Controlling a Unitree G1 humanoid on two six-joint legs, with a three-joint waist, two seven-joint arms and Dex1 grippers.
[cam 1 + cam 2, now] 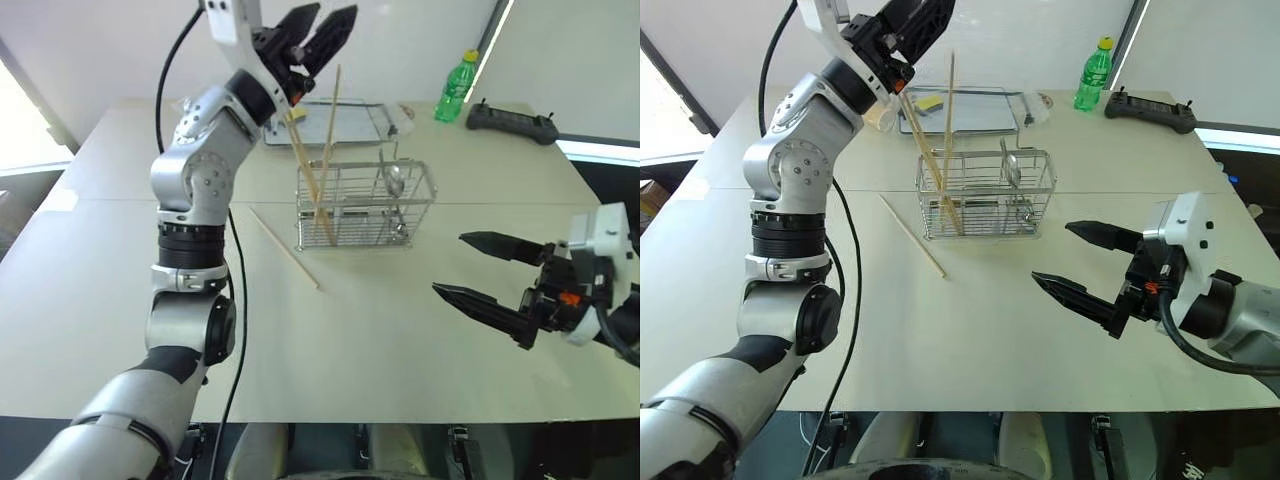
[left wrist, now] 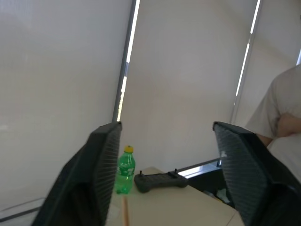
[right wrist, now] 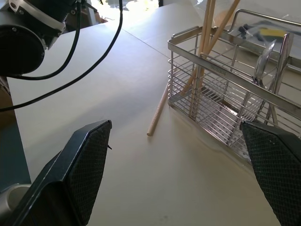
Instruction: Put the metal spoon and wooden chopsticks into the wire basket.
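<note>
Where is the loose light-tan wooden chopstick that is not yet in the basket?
In the left eye view, the loose wooden chopstick lies flat on the table, just left of the silver wire basket, angled toward its front corner.

A green plastic bottle with yellow cap (image 1: 455, 88) stands at 1 o'clock on the beige table (image 1: 400, 330), a black handheld controller (image 1: 511, 122) just beside it; a flat metal tray (image 1: 345, 122) lies at 12.

No text, brand, number or sign is legible; the green bottle (image 1: 456, 86) at about one o'clock on the table (image 1: 400, 330) carries a label too small to read.
</note>
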